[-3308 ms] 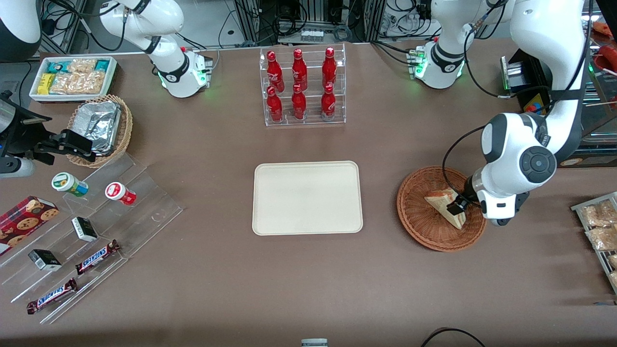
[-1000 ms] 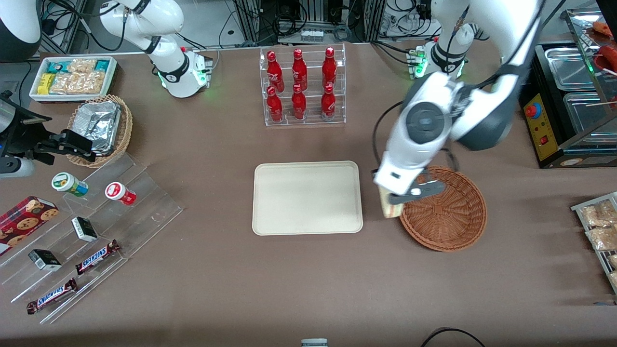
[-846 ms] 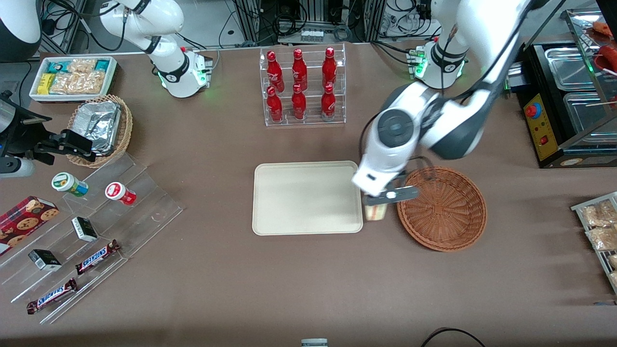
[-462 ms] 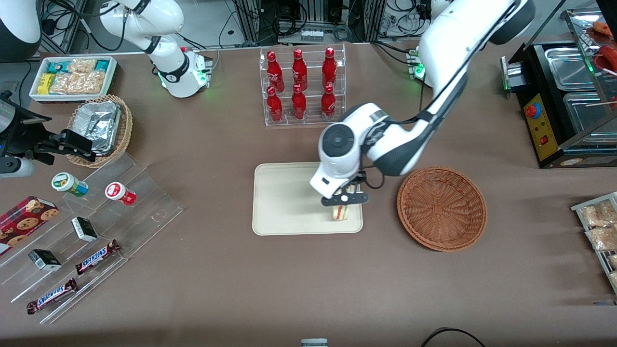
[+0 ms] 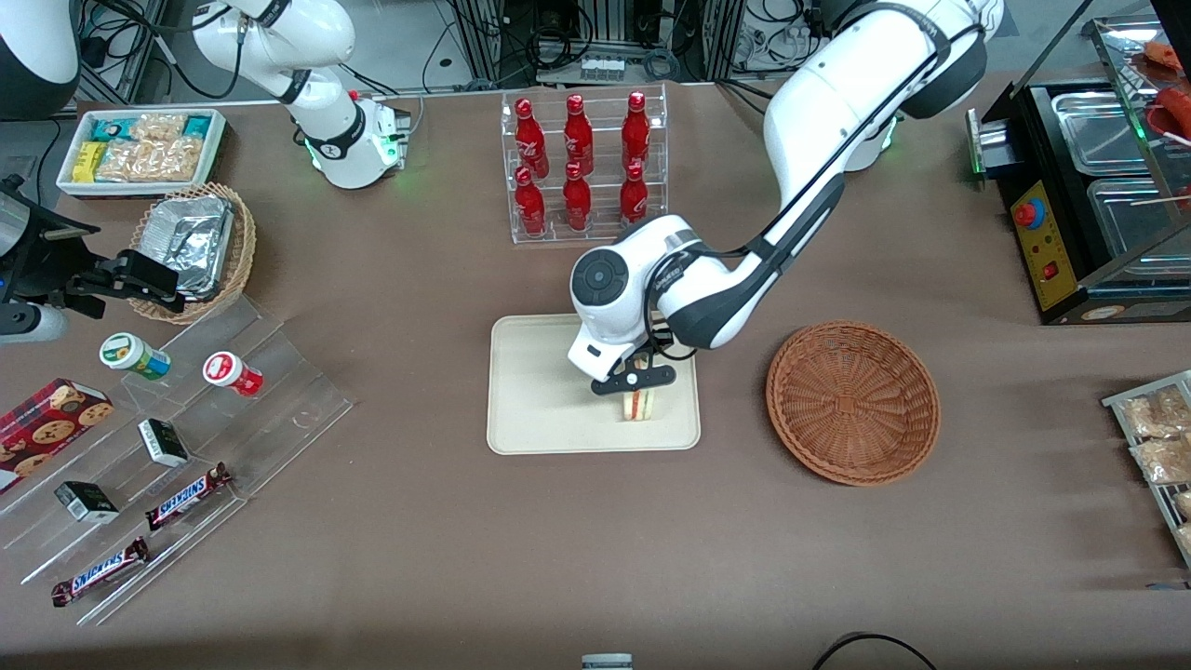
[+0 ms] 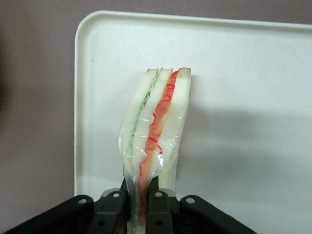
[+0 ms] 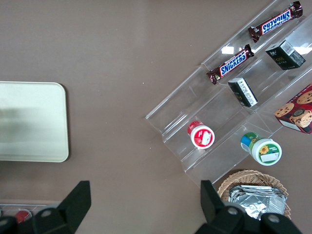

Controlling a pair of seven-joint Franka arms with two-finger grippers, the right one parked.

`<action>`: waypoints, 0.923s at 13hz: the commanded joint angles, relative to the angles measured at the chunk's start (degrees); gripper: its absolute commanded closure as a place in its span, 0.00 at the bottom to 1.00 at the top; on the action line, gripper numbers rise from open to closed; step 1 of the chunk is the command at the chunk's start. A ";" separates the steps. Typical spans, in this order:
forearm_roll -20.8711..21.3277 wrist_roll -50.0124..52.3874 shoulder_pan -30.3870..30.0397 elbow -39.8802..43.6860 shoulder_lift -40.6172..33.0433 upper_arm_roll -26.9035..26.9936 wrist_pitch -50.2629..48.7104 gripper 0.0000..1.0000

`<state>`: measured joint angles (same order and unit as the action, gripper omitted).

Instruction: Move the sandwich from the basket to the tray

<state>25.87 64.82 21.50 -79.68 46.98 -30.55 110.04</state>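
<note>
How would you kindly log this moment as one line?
claw: shut on wrapped triangular sandwich | over cream rectangular tray | reddish-brown wicker basket: empty

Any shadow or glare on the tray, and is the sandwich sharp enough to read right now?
Front view: soft arm shadow on the tray, no glare; sandwich small. Left wrist view: sandwich sharp, filling layers clear, faint shadow beside it; wrap glints slightly; gripper shut on it, above the tray.
</note>
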 commanded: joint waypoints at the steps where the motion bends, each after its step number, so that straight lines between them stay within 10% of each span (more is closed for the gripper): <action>1: 1.55 3.03 1.09 2.43 1.45 -0.04 -0.61 1.00; 2: 2.24 3.47 1.35 2.43 1.80 -0.13 -0.53 1.00; 3: 2.25 3.47 1.35 2.51 1.97 -0.13 -0.26 0.72; 4: 2.25 2.95 1.27 2.43 2.06 -0.13 0.26 0.02; 12: 1.64 2.69 -3.54 3.75 -7.57 -0.39 -8.05 0.00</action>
<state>27.13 66.95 21.21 -75.14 45.50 -30.49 106.88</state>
